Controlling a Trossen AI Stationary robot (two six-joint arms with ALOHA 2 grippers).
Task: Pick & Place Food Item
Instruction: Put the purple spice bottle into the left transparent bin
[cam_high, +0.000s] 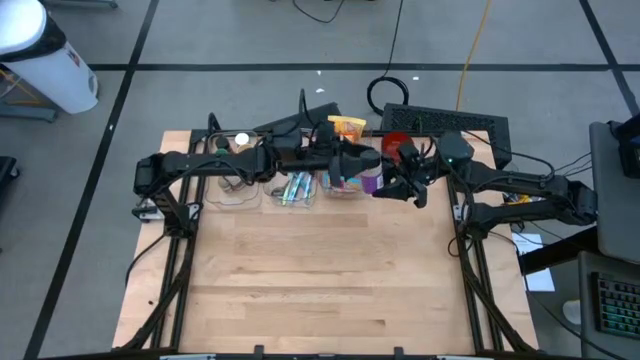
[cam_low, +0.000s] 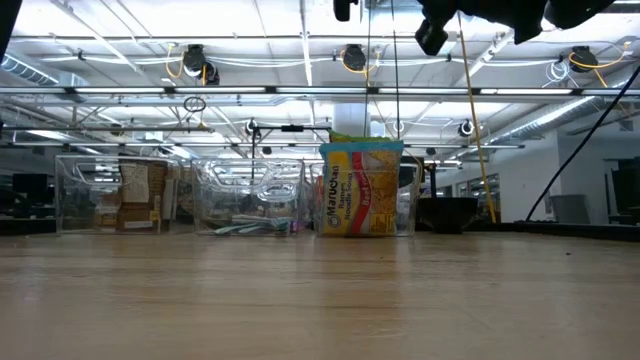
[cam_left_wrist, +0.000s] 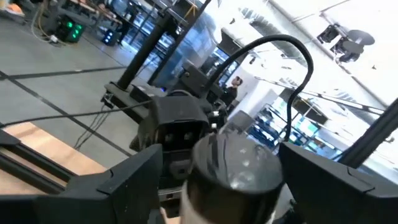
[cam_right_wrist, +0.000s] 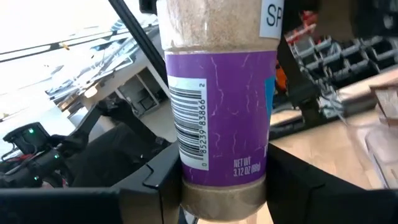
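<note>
- the spice jar (cam_right_wrist: 221, 93), purple-labelled with a barcode and pale seasoning inside, is up in the air between the two arms, above the row of clear bins at the far side of the table (cam_high: 320, 270).
- the right tool (cam_right_wrist: 217, 180) is clamped on the jar's lower end, a dark finger on each side of the label.
- the left tool (cam_left_wrist: 230, 180) is at the jar's dark lid (cam_left_wrist: 233, 158); its fingers (cam_left_wrist: 124, 186) stand wide on either side, and i cannot tell whether they touch the lid.
- from above, both tools meet over the purple jar (cam_high: 368, 180), just in front of a red thing i can't make out.
- clear bin (cam_low: 362, 190) nearest the jar: an upright yellow noodle packet (cam_low: 360, 190) fills it.
- middle clear bin (cam_low: 250, 195): slim blue-green items lying flat on the bottom; too small for me to name.
- far-left clear bin (cam_low: 110, 195): brownish packets standing inside.
- behind the bins, off the table's far edge, lies a big dark lattice-like panel.
- a white cylinder (cam_high: 50, 60) stands on the floor well away at the far left.
</note>
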